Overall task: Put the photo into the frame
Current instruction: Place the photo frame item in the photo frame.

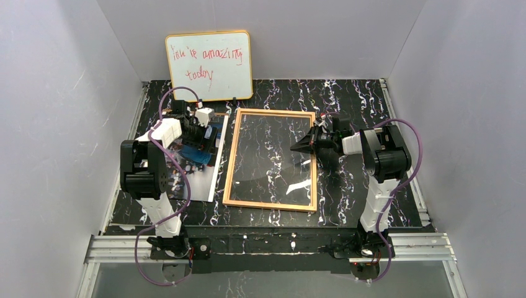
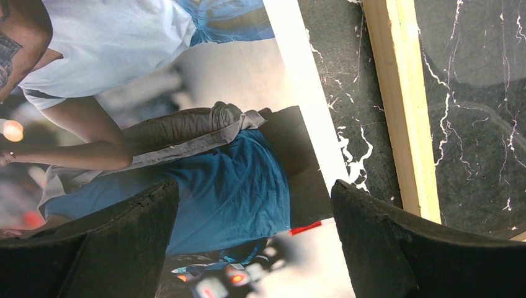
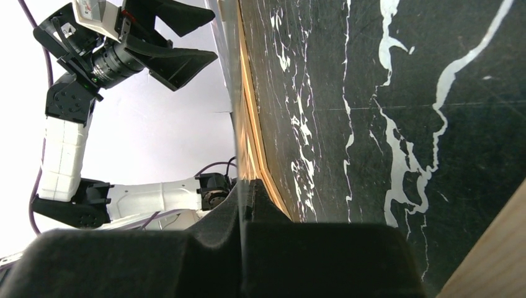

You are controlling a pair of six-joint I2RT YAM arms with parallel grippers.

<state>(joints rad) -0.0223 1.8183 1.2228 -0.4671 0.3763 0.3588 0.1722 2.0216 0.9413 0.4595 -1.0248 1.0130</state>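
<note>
The golden-wood frame (image 1: 271, 159) lies flat in the middle of the table. My right gripper (image 1: 299, 146) hovers over its right side, shut on the thin edge of the clear pane (image 3: 234, 93), which runs straight between the fingertips (image 3: 248, 202) and stands tilted up off the frame (image 3: 248, 124). The photo (image 1: 200, 177), a colour print with a white border, lies flat to the left of the frame, partly under my left arm. My left gripper (image 2: 254, 248) hangs open just above the photo (image 2: 186, 124), near its right border and close to the frame's left rail (image 2: 403, 112), with nothing between its fingers.
A yellow-rimmed whiteboard (image 1: 209, 65) with red handwriting leans against the back wall behind the left arm. White walls close in the table on three sides. The black marbled tabletop (image 1: 353, 105) shows around the frame.
</note>
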